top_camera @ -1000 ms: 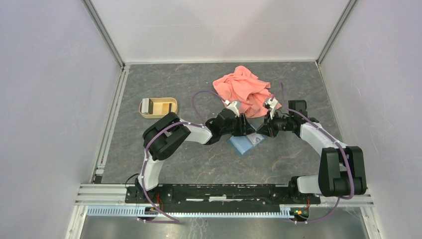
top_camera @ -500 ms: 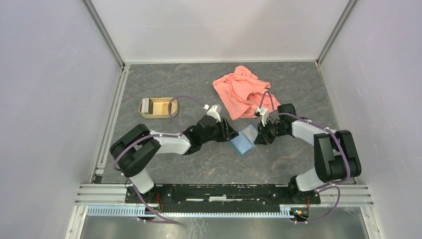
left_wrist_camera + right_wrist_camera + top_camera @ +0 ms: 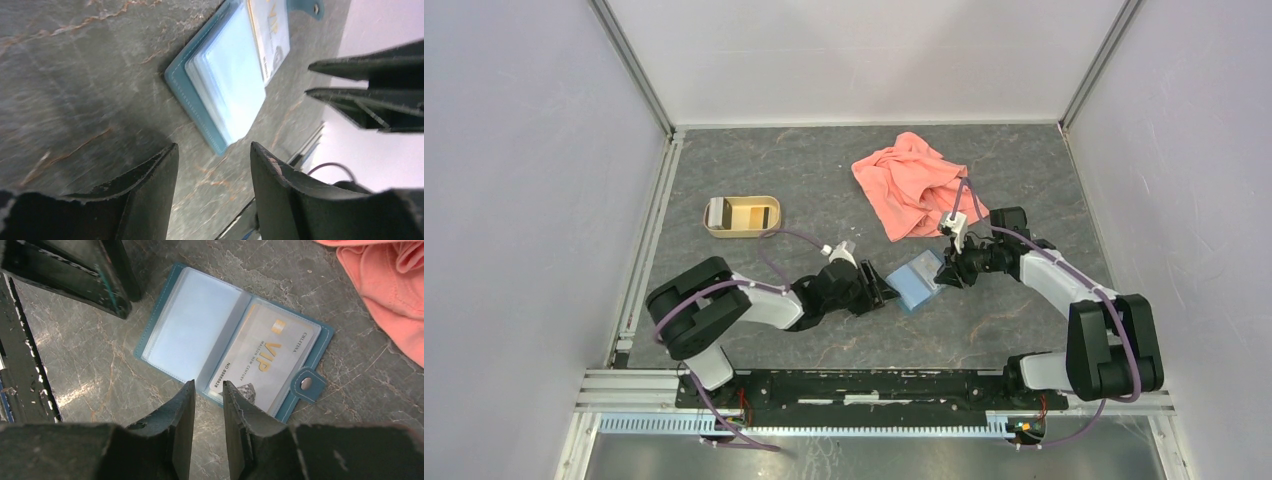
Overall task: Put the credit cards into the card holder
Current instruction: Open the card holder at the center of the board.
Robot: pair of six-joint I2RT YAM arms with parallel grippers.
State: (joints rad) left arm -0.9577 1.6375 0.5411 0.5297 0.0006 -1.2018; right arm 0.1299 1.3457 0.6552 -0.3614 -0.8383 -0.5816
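The teal-blue card holder (image 3: 917, 283) lies open and flat on the grey table, its clear sleeves facing up. One credit card (image 3: 265, 357), pale with gold "VIP" lettering, sits inside the sleeve on the snap-tab side, and the other sleeve (image 3: 192, 325) looks bare. In the left wrist view the card holder (image 3: 225, 85) shows the card (image 3: 270, 35) at its far end. My left gripper (image 3: 214, 147) hovers open just off the holder's left edge, holding nothing. My right gripper (image 3: 209, 386) stands slightly open at the holder's spine edge, with nothing between its fingers.
A salmon-pink cloth (image 3: 919, 185) is crumpled at the back, just behind the right arm. A tan oval tray (image 3: 741, 216) stands at the left. The two grippers face each other across the holder, a hand's width apart. Walls enclose the table on three sides.
The holder, already lying open between the grippers half a second ago, still lies flat and open. Both grippers have opened wider and backed off it, the left one towards the near left.
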